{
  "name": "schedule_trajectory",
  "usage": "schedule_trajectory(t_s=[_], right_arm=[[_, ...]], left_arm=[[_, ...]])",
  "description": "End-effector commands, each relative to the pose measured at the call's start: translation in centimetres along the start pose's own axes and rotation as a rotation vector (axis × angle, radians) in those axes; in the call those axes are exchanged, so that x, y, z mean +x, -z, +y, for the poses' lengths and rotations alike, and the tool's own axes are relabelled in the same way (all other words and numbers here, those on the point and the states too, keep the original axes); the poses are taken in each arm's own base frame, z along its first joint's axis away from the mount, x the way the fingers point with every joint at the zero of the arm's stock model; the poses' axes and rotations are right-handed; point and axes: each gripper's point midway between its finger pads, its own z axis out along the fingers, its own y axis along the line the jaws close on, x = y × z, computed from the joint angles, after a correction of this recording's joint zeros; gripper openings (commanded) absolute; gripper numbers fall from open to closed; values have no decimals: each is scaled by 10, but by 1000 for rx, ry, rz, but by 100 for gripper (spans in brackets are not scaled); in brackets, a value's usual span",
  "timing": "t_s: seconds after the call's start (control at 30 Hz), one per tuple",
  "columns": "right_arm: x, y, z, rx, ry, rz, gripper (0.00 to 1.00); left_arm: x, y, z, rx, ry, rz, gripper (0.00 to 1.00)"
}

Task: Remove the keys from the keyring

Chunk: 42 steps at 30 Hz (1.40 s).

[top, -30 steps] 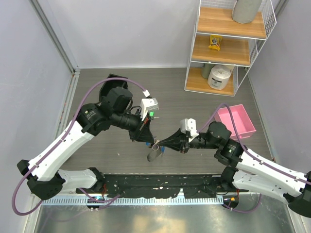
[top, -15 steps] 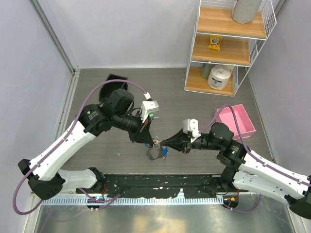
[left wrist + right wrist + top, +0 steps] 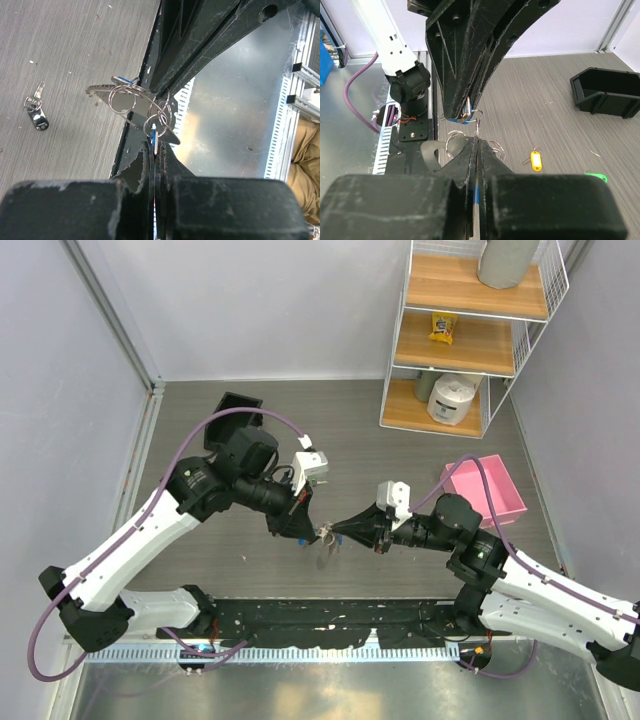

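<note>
My two grippers meet tip to tip over the near floor, left gripper (image 3: 316, 530) against right gripper (image 3: 338, 531). In the left wrist view the left gripper (image 3: 156, 146) is shut on the blue-headed key (image 3: 154, 139). That key hangs on the keyring (image 3: 129, 98), a cluster of thin wire loops with a grey pointed strip (image 3: 145, 122). The right gripper (image 3: 477, 142) is shut on a wire loop of the keyring (image 3: 478, 125). Loose keys lie on the floor: a black one (image 3: 37, 115), a yellow one (image 3: 536, 161) and a green one (image 3: 596, 176).
A pink tray (image 3: 487, 490) sits at the right, beside a wire shelf (image 3: 470, 330) with a white cooker and a packet. A black bin (image 3: 238, 405) stands behind the left arm. The black base rail (image 3: 330, 615) runs along the near edge.
The grey strip that hung below the meeting fingertips still hangs there and now shows faint and blurred. Both grippers stay shut, almost in place.
</note>
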Motion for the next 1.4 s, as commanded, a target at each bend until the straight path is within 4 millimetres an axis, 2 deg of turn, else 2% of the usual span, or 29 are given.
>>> schedule_trajectory(t_s=[0.0,0.4,0.63,0.83,1.1,1.37], right_arm=[[-33,1,-9,54,39,-107,5],[-44,6,-11,79,51,-180,5],[-45,6,-16,112,46,-203,5],[-38,7,-15,112,34,-200,5],[-22,8,-9,85,-9,-181,10],[-5,7,-2,55,-57,-163,15]], left_arm=[[2,1,-9,43,-20,-9,0],[8,-20,-3,89,31,8,0],[11,-24,6,55,42,13,0],[0,-13,8,-6,-6,-58,0],[-9,9,14,-122,-63,-113,0],[-18,19,13,-151,-96,-151,0]])
